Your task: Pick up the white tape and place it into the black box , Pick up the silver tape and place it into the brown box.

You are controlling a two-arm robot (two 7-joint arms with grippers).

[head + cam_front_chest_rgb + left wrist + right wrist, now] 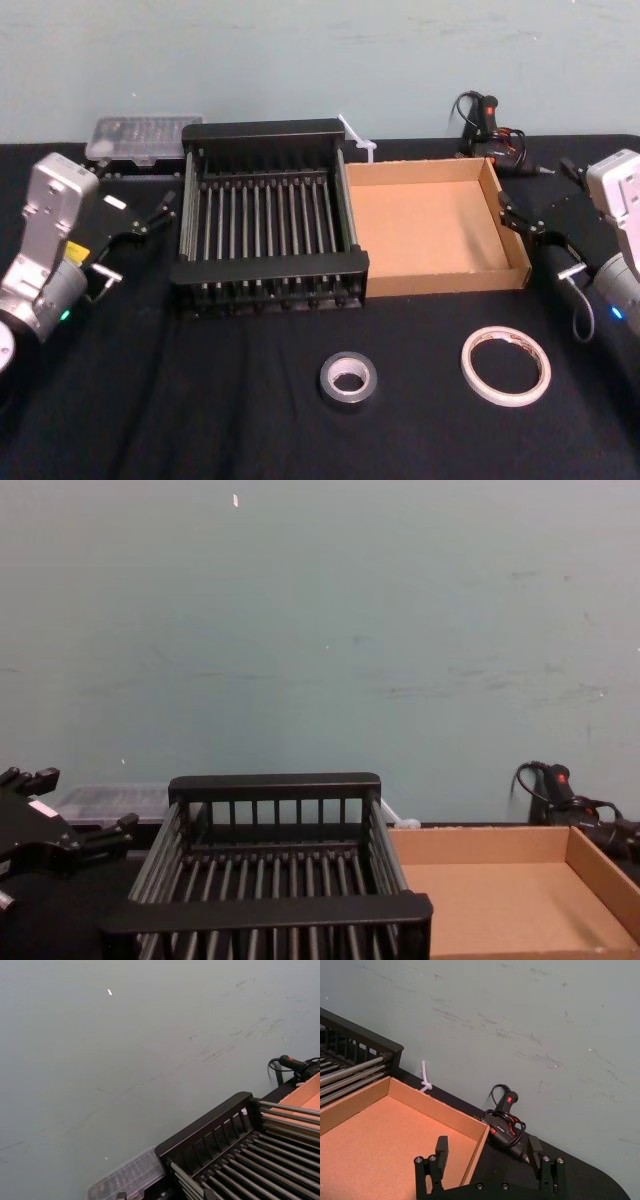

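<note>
The white tape (505,366) lies flat on the black cloth at the front right. The silver tape (348,380) lies flat to its left, near the front middle. Behind them the black box (270,268) (275,912) (200,1135) and the brown box (447,280) (350,1105) (490,842) stand side by side, both with nothing in them. My left gripper (140,240) (75,805) hovers open to the left of the black box. At the brown box's right wall my right gripper (535,240) (489,1152) hovers open. Both grippers hold nothing and are well behind the tapes.
A clear plastic case (145,138) (127,1177) sits behind the black box at the left. A black hand tool with cables (490,130) (507,1125) lies behind the brown box, and a white tie (358,140) lies between the boxes at the back. A wall closes the far side.
</note>
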